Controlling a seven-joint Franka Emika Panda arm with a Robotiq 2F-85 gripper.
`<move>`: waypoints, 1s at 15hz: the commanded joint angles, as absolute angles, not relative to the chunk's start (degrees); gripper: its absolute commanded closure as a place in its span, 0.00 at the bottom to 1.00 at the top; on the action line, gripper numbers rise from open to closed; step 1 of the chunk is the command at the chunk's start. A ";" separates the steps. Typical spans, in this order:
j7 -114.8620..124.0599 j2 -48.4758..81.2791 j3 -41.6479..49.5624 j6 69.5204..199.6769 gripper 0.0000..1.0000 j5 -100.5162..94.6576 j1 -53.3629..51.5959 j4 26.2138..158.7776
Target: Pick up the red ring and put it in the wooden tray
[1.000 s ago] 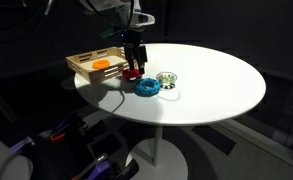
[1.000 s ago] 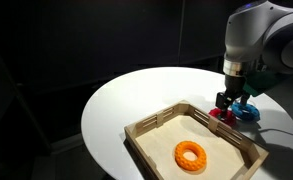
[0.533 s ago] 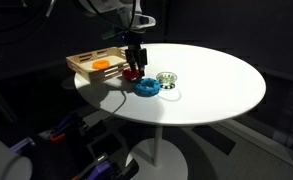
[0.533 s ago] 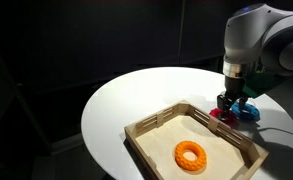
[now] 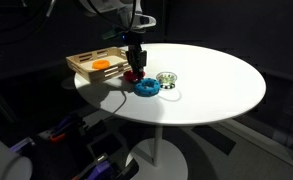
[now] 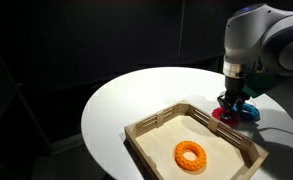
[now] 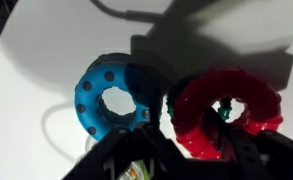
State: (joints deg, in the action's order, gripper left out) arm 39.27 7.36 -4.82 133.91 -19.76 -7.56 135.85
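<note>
White round table fills mid frame. 1 wooden tray, lower centre in an exterior view, w/ 1 orange ring inside. Arm's gripper is low at right side of frame, tips down at the red ring. Jaws about half open & closing, dark & blurred at bottom of wrist view. Red ring lies flat on table, outside tray, just beside 1 blue ring. 3 rings total. 1 small clear obj near blue ring.
</note>
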 commanded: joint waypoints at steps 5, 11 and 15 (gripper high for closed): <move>41.07 7.53 -3.90 132.69 0.90 -20.77 -8.25 134.77; 40.40 6.06 -3.92 132.16 0.90 -19.33 -8.09 134.25; 39.68 4.74 -4.31 131.58 0.90 -18.11 -8.07 132.69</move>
State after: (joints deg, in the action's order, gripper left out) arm 39.62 6.58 -4.35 133.74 -19.50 -7.57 134.14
